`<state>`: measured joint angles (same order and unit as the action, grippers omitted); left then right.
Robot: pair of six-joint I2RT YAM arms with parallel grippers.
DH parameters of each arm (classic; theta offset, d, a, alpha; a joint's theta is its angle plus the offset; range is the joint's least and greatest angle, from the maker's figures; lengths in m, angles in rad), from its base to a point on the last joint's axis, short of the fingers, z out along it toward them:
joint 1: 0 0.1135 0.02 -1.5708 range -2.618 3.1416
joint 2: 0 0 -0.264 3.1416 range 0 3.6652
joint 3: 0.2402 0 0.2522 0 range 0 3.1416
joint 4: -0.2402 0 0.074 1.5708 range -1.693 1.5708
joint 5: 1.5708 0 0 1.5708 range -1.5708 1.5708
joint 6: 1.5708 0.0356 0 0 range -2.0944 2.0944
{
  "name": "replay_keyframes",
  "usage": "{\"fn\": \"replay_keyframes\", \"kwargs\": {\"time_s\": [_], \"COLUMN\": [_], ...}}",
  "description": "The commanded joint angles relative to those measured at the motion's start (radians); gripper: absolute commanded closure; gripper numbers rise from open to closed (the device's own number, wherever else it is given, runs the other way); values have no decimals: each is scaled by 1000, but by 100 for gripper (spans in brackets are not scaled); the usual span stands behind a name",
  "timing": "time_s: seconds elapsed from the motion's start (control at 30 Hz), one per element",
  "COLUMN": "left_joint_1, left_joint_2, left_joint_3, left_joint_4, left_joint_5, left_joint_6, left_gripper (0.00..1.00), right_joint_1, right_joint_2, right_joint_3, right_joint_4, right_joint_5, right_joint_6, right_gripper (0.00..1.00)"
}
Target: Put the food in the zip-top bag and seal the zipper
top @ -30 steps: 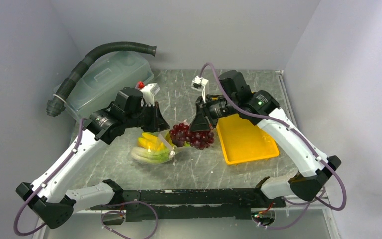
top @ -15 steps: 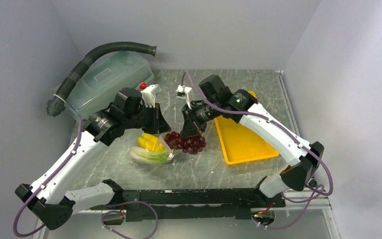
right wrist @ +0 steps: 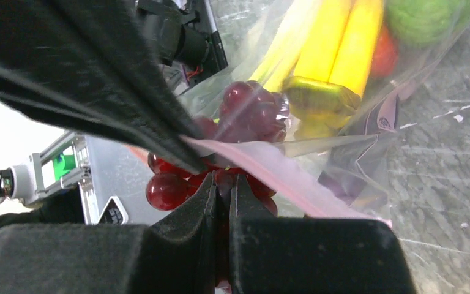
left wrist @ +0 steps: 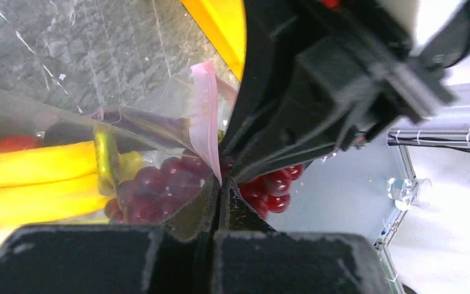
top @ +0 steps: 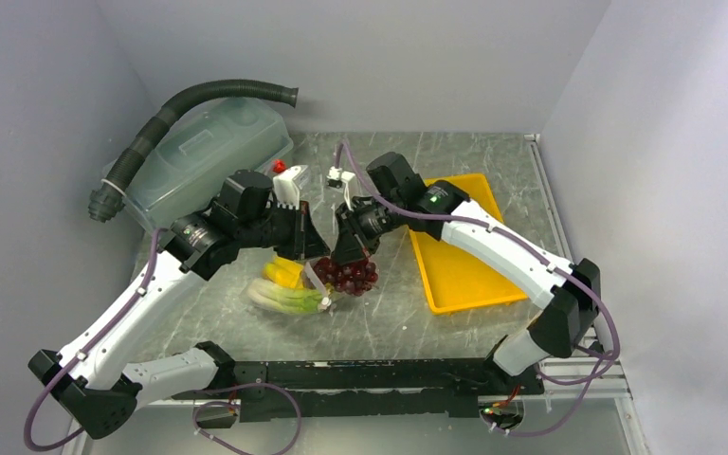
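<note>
The clear zip-top bag lies left of centre, holding yellow bananas, a red-orange pepper and a round green vegetable. My left gripper is shut on the bag's pinkish zipper strip and holds the mouth up; its fingertips meet on the strip. My right gripper is shut on the dark red-purple grapes at the bag's mouth. Part of the bunch lies behind the plastic, and part hangs outside. The zipper strip runs across the right jaws.
A yellow tray sits right of the grapes, under the right arm. A large translucent lidded tub with a black ribbed hose stands at the back left. A small red-topped object sits by the tub.
My right gripper has carried the grapes leftward from beside the yellow tray to the bag's mouth. My left gripper has kept hold of the bag's edge, nearly still.
</note>
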<state>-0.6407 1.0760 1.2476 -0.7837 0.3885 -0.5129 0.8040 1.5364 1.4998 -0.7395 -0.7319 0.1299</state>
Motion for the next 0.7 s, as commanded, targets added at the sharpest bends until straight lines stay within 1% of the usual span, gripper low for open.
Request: {"fn": "replay_keyframes", "kwargs": {"time_s": [0.0, 0.13, 0.3, 0.37, 0.4, 0.53, 0.6, 0.63, 0.67], "left_joint_1": [-7, -10, -19, -25, -29, -41, -43, -42, -42], "left_joint_2": [-22, -18, -6, -3, -1, 1, -2, -4, -7], "left_joint_3": [8, 7, 3, 0, -1, 4, 6, 8, 8], "left_joint_4": [66, 81, 98, 107, 110, 107, 98, 91, 87], "left_joint_5": [41, 54, 64, 64, 63, 49, 35, 27, 16], "left_joint_6": [6, -9, -21, -25, -28, -29, -27, -25, -24], "left_gripper": [100, 100, 100, 100, 100, 100, 100, 100, 100], "right_joint_1": [13, 24, 28, 35, 41, 74, 79, 80, 80], "right_joint_2": [-70, -87, -120, -119, -113, -75, -72, -74, -77], "right_joint_3": [-93, -165, -259, -277, -279, -242, -239, -241, -239], "right_joint_4": [269, 355, 493, 523, 529, 461, 452, 455, 455], "right_joint_5": [55, 170, 301, 351, 368, 481, 506, 503, 495], "right_joint_6": [169, 261, 419, 475, 487, 484, 495, 494, 493], "right_gripper": [100, 100, 100, 100, 100, 100, 100, 95, 87]}}
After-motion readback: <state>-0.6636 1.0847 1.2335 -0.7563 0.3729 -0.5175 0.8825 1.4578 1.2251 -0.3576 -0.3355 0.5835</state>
